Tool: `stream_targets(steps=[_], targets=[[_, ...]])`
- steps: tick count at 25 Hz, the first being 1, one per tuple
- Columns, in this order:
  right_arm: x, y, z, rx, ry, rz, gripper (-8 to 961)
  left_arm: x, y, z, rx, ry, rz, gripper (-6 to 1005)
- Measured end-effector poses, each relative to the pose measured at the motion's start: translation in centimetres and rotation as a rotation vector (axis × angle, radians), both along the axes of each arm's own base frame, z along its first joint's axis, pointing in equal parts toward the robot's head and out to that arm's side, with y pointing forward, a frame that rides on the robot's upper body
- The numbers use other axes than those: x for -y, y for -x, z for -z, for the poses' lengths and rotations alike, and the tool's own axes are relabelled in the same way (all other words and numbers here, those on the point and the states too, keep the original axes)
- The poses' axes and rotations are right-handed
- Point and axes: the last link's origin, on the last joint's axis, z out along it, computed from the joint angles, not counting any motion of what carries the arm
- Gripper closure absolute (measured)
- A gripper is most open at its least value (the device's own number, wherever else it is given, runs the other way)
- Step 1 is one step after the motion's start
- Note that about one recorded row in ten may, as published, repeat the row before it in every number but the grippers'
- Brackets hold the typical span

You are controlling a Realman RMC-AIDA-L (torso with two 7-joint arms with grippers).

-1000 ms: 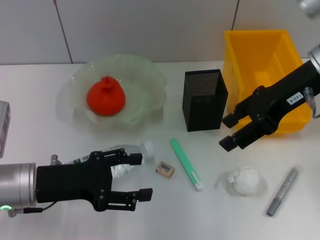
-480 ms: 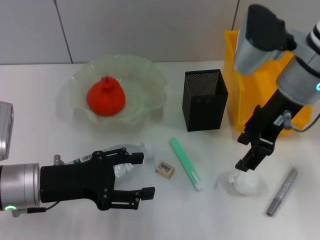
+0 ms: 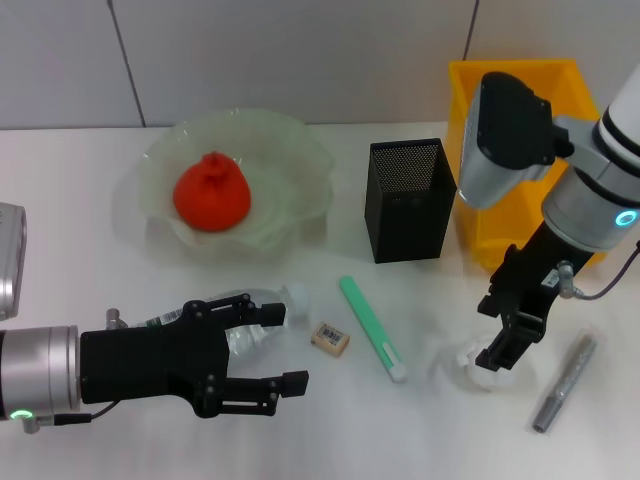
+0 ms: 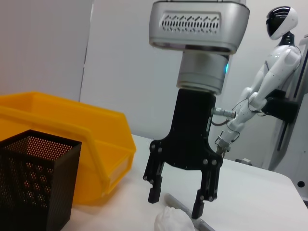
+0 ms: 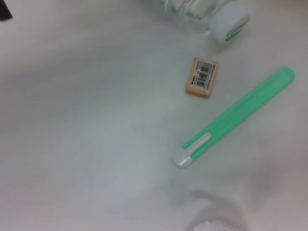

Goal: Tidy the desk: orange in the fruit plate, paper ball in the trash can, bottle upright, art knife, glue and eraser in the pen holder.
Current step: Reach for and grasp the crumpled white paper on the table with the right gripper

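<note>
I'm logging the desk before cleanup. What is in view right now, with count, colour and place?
orange: 1, red-orange, in the fruit plate
fruit plate: 1, pale green, far left of desk
pen holder: 1, black mesh, centre back
trash can: 1, yellow, far right
bottle: 1, clear, lying near the left gripper
eraser: 1, beige, beside the bottle cap
green pen-shaped tool: 1, green, centre front
paper ball: 1, white, under the right gripper
grey stick: 1, grey, front right
left gripper: black, open, by the bottle
right gripper: black, open, over the paper ball
</note>
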Motion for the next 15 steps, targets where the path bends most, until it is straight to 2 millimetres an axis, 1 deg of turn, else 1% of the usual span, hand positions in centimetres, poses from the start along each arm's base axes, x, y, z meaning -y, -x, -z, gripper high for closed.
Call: stream_targets(steps=[7,15], targets=[[0.1,-1.0,0.8,0.004,0.011,0.001,211,-0.1,0.0,0.0,-0.002,-0.002,-0.004,145],[0.2,-1.5,1.3,0.007,0.015,0.008,212,-0.2,0.0,0.0,-0.005,-0.004,-0.005,148]])
